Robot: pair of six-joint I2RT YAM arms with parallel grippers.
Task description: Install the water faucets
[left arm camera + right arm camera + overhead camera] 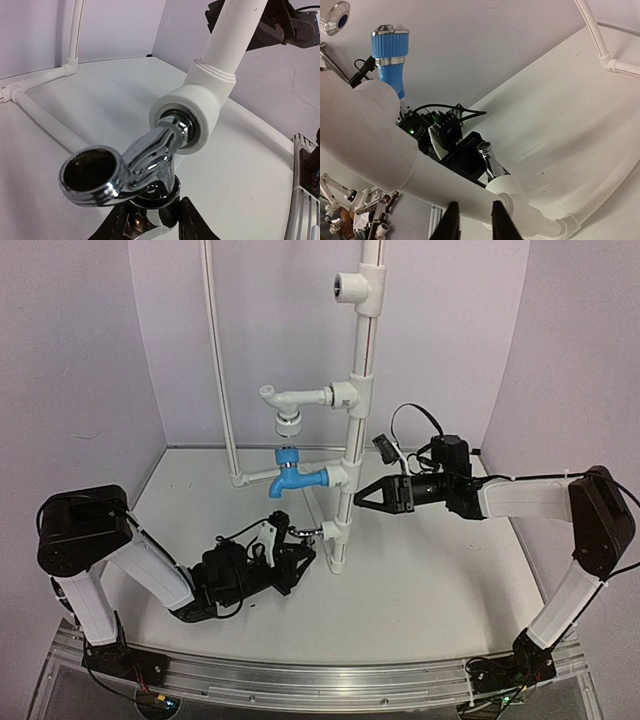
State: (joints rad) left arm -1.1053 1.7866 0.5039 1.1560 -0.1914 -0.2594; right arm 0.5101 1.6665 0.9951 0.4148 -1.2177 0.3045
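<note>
An upright pipe (352, 430) stands near the middle of the counter (430, 580), with a thinner pipe (218, 360) rising to its left and farther back. Four fittings sit one above another on the upright pipe: the bottom tap (305, 532) is seated in the lowest and sticks out to the left, the middle tap (290, 477) juts left from the next, and a spout (285, 410) hangs from the third's left branch. The left hand (150, 222) lies low, left of the upright pipe, its fingers either side of the bottom tap's underside, while the right hand (362, 495) reaches in from the right, tips at the pipe between the two lowest fittings.
</note>
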